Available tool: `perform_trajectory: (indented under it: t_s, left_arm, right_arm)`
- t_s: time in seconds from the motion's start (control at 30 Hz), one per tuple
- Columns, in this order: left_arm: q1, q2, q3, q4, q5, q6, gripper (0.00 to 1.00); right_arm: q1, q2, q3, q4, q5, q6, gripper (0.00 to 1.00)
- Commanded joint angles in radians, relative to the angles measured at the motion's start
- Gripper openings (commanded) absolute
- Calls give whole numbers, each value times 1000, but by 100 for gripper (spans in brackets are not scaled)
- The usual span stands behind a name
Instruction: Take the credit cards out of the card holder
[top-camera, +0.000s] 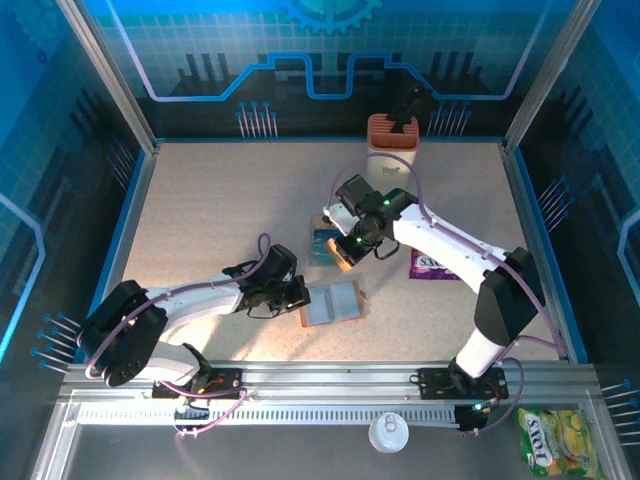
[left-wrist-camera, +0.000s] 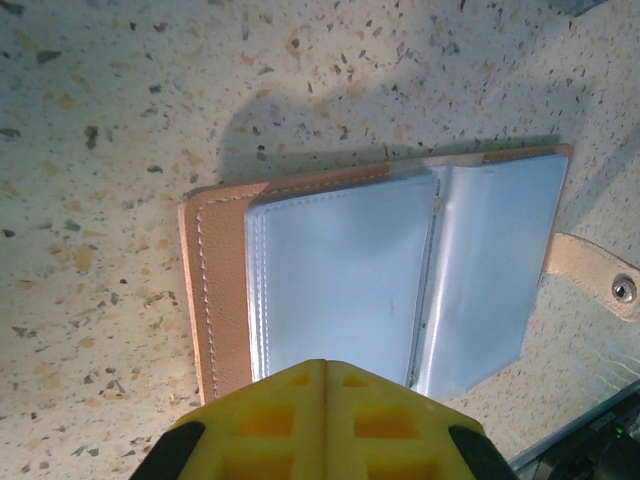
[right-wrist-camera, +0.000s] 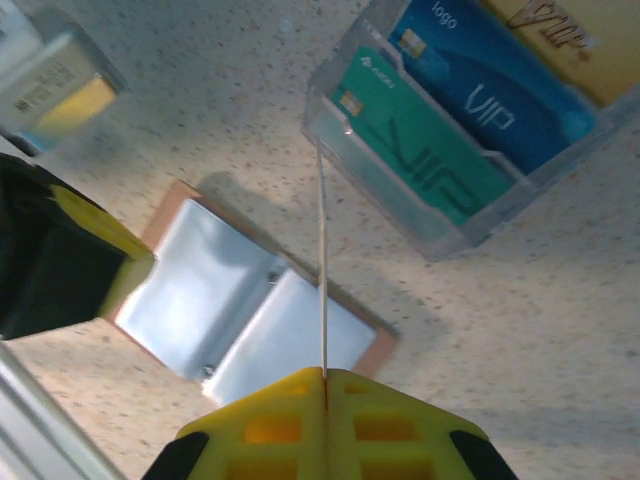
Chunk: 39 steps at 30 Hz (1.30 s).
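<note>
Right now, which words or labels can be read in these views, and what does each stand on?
"VIP": on the green card in the clear tray.
"logo" and "VIP": on the blue card.
"VIP", cut off by the picture's edge: on the yellow card.
Purple packet and yellow-green packet: print too blurred to read.
Card holder: no text.

A: Where is the tabletop (top-camera: 200, 210) bare?
B: The whole far left corner, and right of the card holder (top-camera: 335, 303) along the near edge.
A: What crowds the holder?
B: Left gripper (left-wrist-camera: 325, 365) on its left edge, clear card tray (right-wrist-camera: 470, 235) just beyond, right gripper (right-wrist-camera: 323, 375) overhead pinching a credit card (right-wrist-camera: 322, 260), purple packet (top-camera: 430, 266) further right.
</note>
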Motion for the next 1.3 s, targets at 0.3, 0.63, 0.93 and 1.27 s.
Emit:
perform_trajectory:
  t_s: [0.3,0.63,0.93,1.27]
  left_arm:
    - [12,46,34,-122,-59,64,2]
    - [24,87,73,-171,-71,109,2]
    - [29,61,92,-204,-78,112,5]
    - [28,-1,99,-231,-87,105,9]
  right_arm:
    - [-4,90,175,-131,118,-479,0]
    - [-101,225,372,-172,-20,-597,0]
    - [-153,385,567,-227,-64,-663,0]
    - [-164,496,637,-183,-39,-678,0]
